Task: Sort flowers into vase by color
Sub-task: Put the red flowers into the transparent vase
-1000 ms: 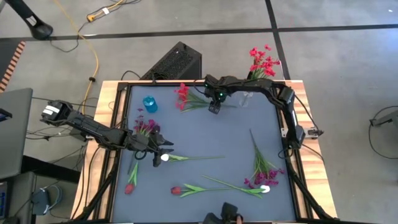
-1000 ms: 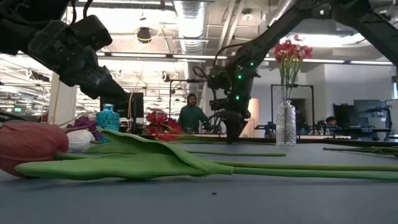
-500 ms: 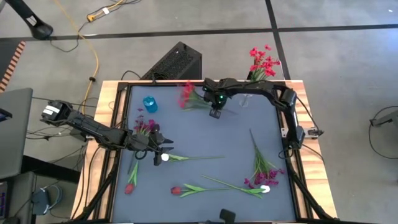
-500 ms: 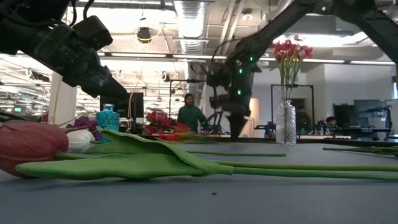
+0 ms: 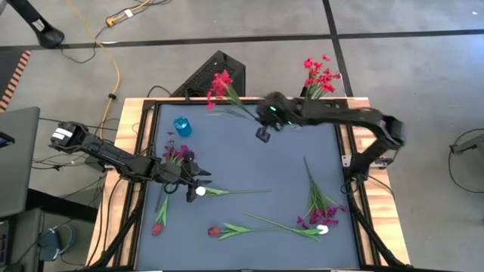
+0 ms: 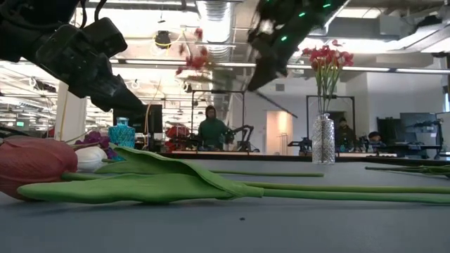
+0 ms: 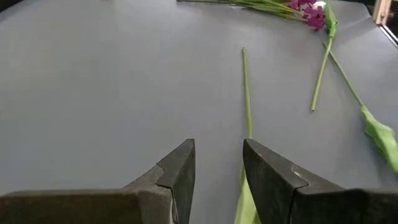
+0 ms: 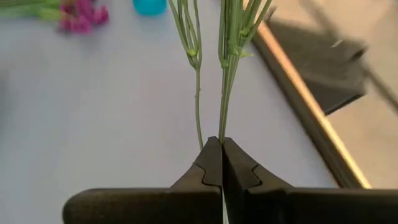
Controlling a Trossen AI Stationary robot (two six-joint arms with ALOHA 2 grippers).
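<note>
i count two vases: a clear glass vase (image 6: 323,139) with red blooms and a small blue glass vase (image 5: 181,125). two red tulip-like flowers (image 5: 214,230) lie on the mat. two dark grippers (image 5: 262,134) work.

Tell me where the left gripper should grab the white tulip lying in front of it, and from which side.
Grip the white tulip on its bare stem, just past the leaf, coming straight down from above. The stem lies flat on the mat, thin and straight, pointing away from the left gripper, so the open fingers should straddle it crosswise. The soft bloom would probably crush or slip.
</note>
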